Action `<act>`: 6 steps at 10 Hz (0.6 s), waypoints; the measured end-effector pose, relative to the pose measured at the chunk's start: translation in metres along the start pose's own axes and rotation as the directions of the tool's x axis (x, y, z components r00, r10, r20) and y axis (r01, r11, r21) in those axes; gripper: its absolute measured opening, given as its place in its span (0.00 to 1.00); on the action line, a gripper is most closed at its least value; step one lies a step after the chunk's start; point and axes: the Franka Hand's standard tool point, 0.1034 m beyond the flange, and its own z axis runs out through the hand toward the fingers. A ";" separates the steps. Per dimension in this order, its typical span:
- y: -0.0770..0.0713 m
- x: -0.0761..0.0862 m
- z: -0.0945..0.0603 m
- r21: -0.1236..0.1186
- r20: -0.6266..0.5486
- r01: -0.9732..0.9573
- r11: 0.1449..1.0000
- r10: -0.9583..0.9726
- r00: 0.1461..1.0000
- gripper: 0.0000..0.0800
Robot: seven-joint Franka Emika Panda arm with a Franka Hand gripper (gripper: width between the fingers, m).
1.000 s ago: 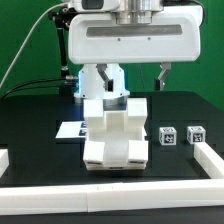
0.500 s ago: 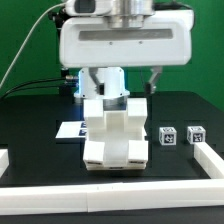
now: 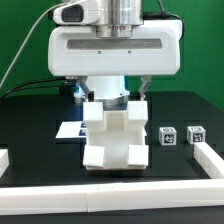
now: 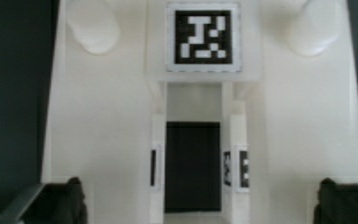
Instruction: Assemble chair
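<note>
Your gripper (image 3: pixel 114 91) carries a wide, glossy white housing (image 3: pixel 115 55), boxy with rounded corners and a rounded panel set into its face. Above it you see a grey metal collar (image 3: pixel 118 12), shaped like a short cylinder. Beside the collar sits a small white part of the wrist with a dark button. Two slim dark fingers (image 3: pixel 147 90) come out under the housing. In the wrist view you see their tips (image 4: pixel 55 203), black and rounded. Thin black cables (image 3: pixel 25 55) show on the exterior view's left.

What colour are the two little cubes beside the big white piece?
White, with black-and-white tags; the cubes show best in the exterior view.
</note>
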 end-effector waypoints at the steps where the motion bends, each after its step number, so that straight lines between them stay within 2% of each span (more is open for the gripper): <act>1: 0.000 0.005 0.002 -0.004 -0.004 0.002 1.000 -0.002 1.000 0.81; 4: 0.001 0.011 0.019 -0.020 -0.013 0.005 1.000 -0.005 1.000 0.81; 6: -0.002 0.015 0.019 -0.021 -0.020 0.005 1.000 -0.006 1.000 0.81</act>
